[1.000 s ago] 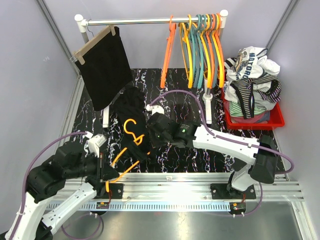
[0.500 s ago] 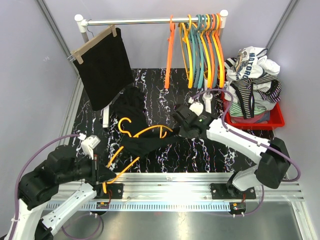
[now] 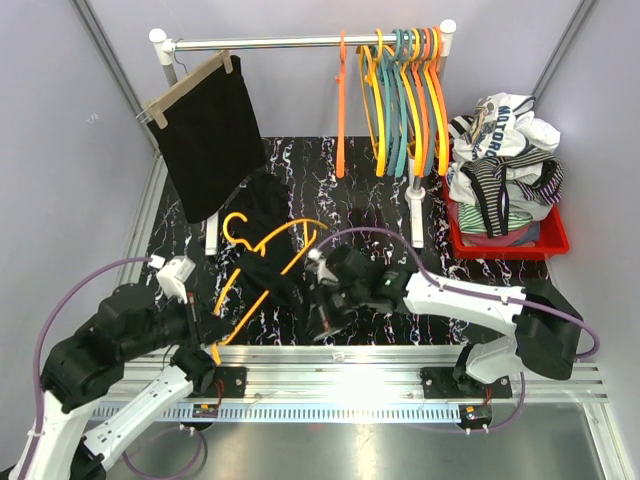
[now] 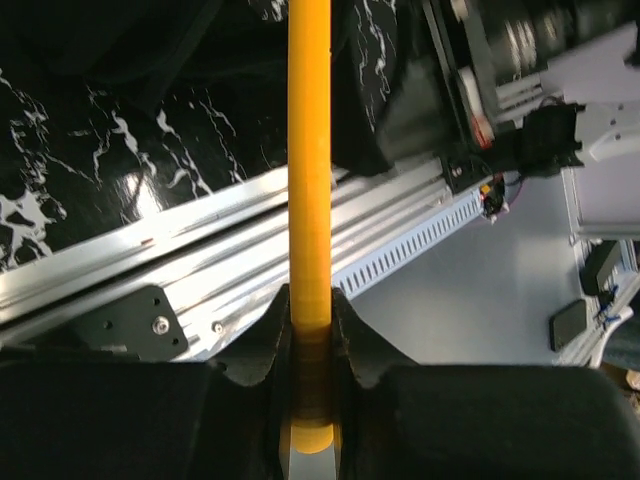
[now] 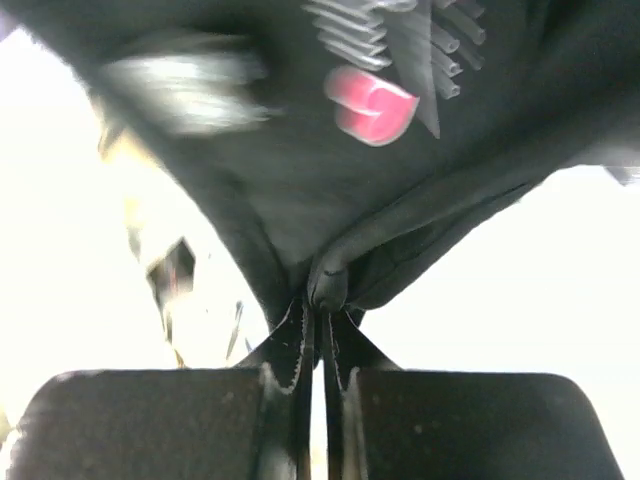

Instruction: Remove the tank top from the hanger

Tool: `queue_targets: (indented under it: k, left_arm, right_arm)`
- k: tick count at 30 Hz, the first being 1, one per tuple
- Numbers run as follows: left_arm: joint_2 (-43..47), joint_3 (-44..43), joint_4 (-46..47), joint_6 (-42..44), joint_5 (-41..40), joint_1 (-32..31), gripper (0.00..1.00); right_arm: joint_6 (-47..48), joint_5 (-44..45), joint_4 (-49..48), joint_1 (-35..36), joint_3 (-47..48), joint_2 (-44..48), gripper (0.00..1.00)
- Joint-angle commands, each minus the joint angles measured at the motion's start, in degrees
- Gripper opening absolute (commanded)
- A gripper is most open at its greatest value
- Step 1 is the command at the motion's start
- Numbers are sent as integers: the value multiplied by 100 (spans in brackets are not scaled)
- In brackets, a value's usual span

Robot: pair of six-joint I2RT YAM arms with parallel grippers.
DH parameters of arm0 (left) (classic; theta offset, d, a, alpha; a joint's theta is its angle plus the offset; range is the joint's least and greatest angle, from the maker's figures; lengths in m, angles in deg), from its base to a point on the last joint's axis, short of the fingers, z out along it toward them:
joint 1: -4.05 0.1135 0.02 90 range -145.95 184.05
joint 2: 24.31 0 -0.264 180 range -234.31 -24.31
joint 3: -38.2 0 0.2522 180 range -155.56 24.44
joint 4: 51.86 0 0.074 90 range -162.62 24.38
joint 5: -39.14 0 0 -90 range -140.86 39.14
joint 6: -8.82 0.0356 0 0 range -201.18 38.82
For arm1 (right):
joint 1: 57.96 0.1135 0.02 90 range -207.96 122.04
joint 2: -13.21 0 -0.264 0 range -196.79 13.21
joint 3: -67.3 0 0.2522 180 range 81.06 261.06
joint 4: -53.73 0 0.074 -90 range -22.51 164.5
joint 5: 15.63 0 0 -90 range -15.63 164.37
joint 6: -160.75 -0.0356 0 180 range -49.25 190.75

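An orange hanger point(image 3: 262, 262) lies slanted over the black marble table, hook toward the back. The black tank top point(image 3: 264, 205) is bunched around its upper part and trails toward the front. My left gripper point(image 3: 208, 336) is shut on the hanger's lower end; in the left wrist view the orange bar point(image 4: 310, 150) runs straight up from between the left gripper's point(image 4: 310, 325) jaws. My right gripper point(image 3: 322, 318) is right of the hanger near the table's front edge. In the right wrist view the right gripper point(image 5: 318, 312) is shut on a fold of the black tank top point(image 5: 300, 150).
A clothes rail at the back holds a black garment on a wooden hanger point(image 3: 205, 130) and several coloured hangers point(image 3: 400, 95). A red bin point(image 3: 548, 240) piled with clothes stands at the right. A metal rail point(image 3: 400, 360) runs along the near edge.
My right gripper has moved from the middle to the near front, taking black cloth with it. The hanger has turned steeper, its hook now farther back and left.
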Motion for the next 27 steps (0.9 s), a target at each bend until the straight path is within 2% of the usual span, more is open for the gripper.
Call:
queue_targets:
  k: [1, 5, 12, 15, 16, 17, 18, 19, 20, 25, 26, 27]
  left_arm:
    - [-308, 225, 1292, 57, -628, -18, 0]
    - [-572, 436, 2180, 188, -1242, -18, 0]
    - [-1090, 656, 3015, 329, -2227, -18, 0]
    - [-1240, 683, 3393, 338, -2448, -18, 0]
    - [-1276, 674, 3542, 338, -2457, -18, 0]
    - [-1319, 657, 3587, 347, -2431, -18, 0]
    - [-1416, 596, 3596, 347, -2422, -18, 0]
    - [-1451, 578, 3579, 355, -2387, -18, 0]
    - [-1487, 569, 3544, 390, -2317, -18, 0]
    - [-1373, 937, 3227, 452, -1826, -27, 0]
    - [-1286, 1086, 3192, 452, -1729, -27, 0]
    - [-1085, 1374, 3166, 444, -1667, -27, 0]
  right_arm:
    - [263, -1768, -921, 602, 435, 159, 0]
    - [535, -2339, -771, 1147, 786, -175, 0]
    - [843, -2525, 71, 1728, 691, -167, 0]
    - [993, -2061, 737, 1755, 611, -71, 9]
    - [1045, -1876, 949, 1755, 620, -44, 19]
    - [1159, -1161, 1195, 1755, 751, 8, 59]
    - [1186, -702, 1754, 1755, 848, 26, 65]
    - [1195, -305, 1978, 1746, 936, 44, 78]
    - [1143, 612, 2180, 1746, 1197, 96, 100]
    - [117, 3341, 3217, 1702, 1919, 360, 100]
    - [-417, 4294, 3489, 1693, 2051, 360, 100]
    - [-735, 4748, 4066, 1685, 2166, 360, 100]
